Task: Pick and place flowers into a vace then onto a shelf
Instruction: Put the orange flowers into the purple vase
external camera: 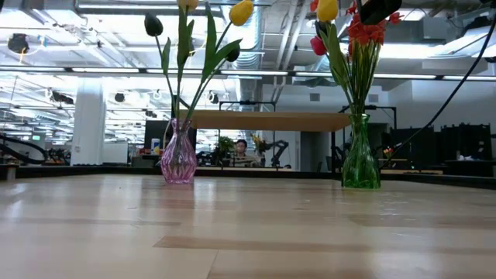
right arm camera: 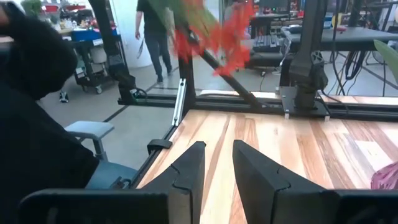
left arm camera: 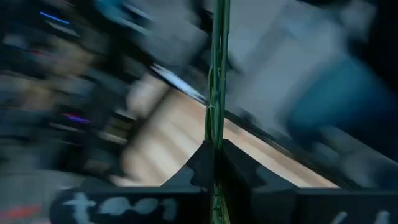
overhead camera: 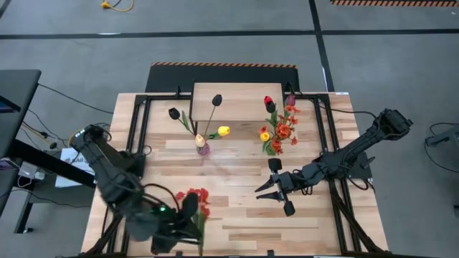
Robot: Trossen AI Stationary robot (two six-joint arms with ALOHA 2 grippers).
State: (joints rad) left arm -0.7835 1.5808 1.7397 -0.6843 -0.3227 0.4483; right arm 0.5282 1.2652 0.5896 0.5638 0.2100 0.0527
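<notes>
The left gripper (overhead camera: 188, 208), at the table's near-left corner, is clamped on the green stem (left arm camera: 216, 93) of an orange-red blossom spray (overhead camera: 195, 196), the stem's long axis running straight out between its fingers (left arm camera: 198, 163); the pink vase (overhead camera: 203, 148), already holding dark and yellow tulips (overhead camera: 223, 131), lies toward twelve o'clock from that gripper, with bare planks between; the green vase (external camera: 360, 159), full of red and orange flowers, stands toward two o'clock, just beside the shelf (overhead camera: 226, 93); the right gripper (overhead camera: 277, 188) hovers at the table's middle-right with its fingers slightly apart and empty, nearer both vases; the near table edge is close beside the held spray.
</notes>
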